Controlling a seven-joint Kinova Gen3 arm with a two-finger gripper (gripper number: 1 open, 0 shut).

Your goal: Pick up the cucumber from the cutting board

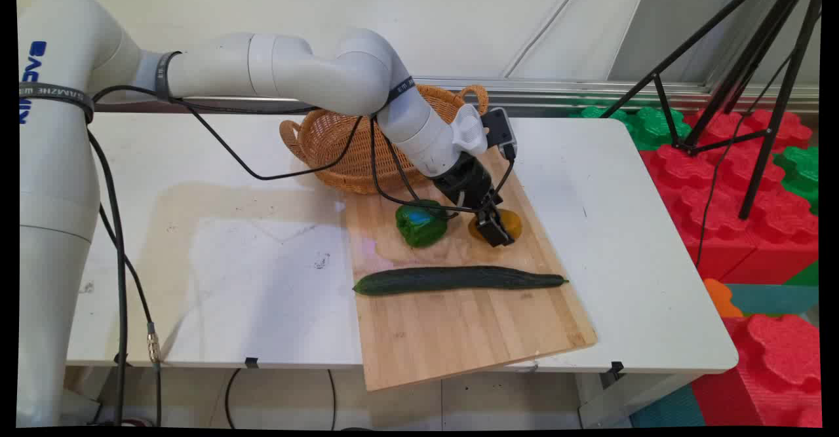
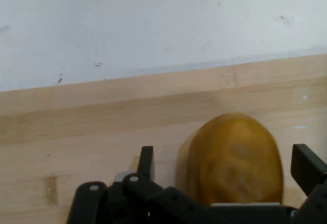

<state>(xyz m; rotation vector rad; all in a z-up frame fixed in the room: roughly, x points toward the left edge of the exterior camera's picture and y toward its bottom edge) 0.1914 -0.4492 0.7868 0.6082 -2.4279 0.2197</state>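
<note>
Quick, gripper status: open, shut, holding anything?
Gripper: open, one finger on each side of the yellow-brown potato on the cutting board, not clamped.

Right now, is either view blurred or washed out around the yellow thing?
Main view: sharp, evenly lit; the tool hides part of the yellow object on the wooden board. Hand view: softer, the object is slightly blurred up close, and the white table looks bright but not glaring.

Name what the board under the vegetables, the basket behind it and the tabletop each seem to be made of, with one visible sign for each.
Board: pale wood, matt, likely glued strips; grain lines and plank seams show. Basket: woven wicker or rattan, going by its tan interlaced strands and looped handles. Table: smooth white top, perhaps laminate or plastic; its surface is scuffed and the look leaves the material open.
</note>
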